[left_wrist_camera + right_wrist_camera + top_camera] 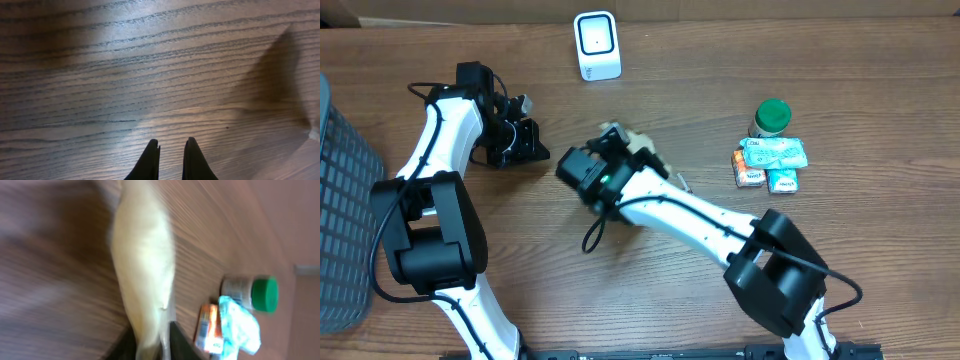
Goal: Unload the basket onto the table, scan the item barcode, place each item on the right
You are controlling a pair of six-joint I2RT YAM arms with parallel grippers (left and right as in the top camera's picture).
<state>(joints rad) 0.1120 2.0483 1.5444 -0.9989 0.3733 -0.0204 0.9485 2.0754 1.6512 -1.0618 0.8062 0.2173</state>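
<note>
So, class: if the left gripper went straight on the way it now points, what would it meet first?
Probably the wooden table: the left gripper angles down at it, and its wrist view shows only wood ahead; distance unclear.

A pale cream packet [142, 270], soft and elongated, is seen blurred, its near end caught between the fingers [181, 342] of the right gripper [150, 346] over mid-bench [720, 80]. A white scanner [597, 45] is set near the far edge, well apart.

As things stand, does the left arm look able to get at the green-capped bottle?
Probably not. The green-capped bottle stands far to the right, beyond the right arm, which stretches across between it and the left hand.
</note>
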